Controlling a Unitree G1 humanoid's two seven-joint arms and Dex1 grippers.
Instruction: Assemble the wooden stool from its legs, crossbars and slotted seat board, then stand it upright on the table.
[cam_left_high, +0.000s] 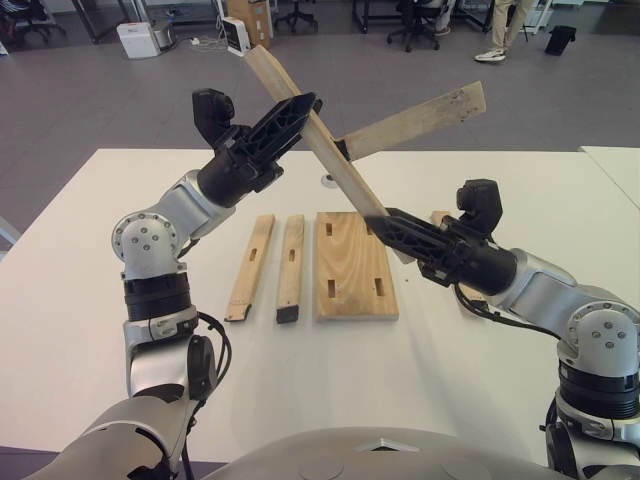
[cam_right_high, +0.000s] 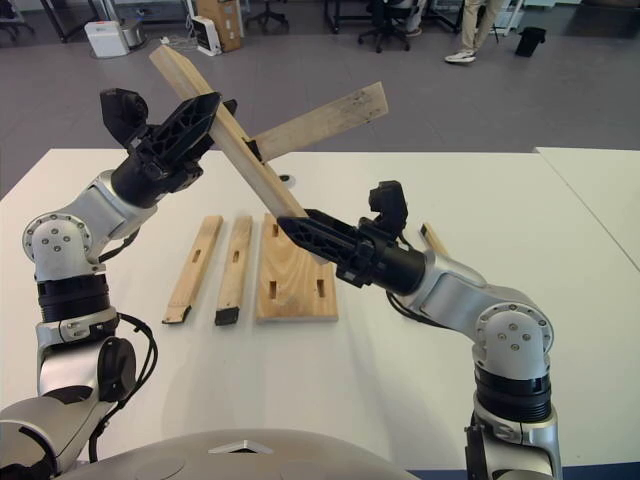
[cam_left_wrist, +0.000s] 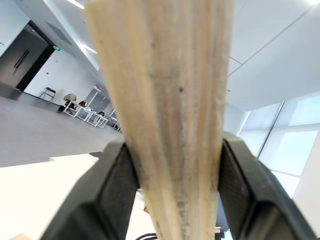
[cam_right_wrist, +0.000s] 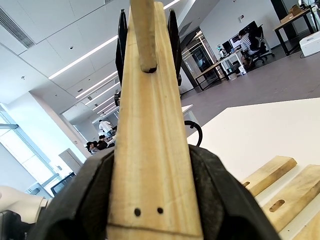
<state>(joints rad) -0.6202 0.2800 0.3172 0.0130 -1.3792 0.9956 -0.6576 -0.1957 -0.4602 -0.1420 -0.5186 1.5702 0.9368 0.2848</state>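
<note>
Upper centre, the left gripper (cam_left_high: 290, 115) clamps the tilted leg (cam_left_high: 330, 160) near its top. The right gripper (cam_left_high: 395, 228) clamps the leg's lower end above the surface (cam_left_high: 80, 300). A crossbar (cam_left_high: 420, 118) juts upper right, past the far edge. The seat board (cam_left_high: 352, 265), a slotted bar (cam_left_high: 250, 265) and a second bar (cam_left_high: 291, 268) lie flat mid-surface, well apart from every edge.

- The left gripper (cam_right_high: 205, 112) and right gripper (cam_right_high: 298, 226) clamped one tilted leg (cam_right_high: 256, 172) above the table (cam_right_high: 120, 390).
- A crossbar (cam_right_high: 322, 118) projected from it.
- The seat board (cam_right_high: 295, 282) lay flat.

We find the lower end of the leg (cam_left_high: 358, 190) hidden by the right tool (cam_left_high: 388, 222). Its arm covers most of one wooden piece (cam_right_high: 432, 238).
</note>
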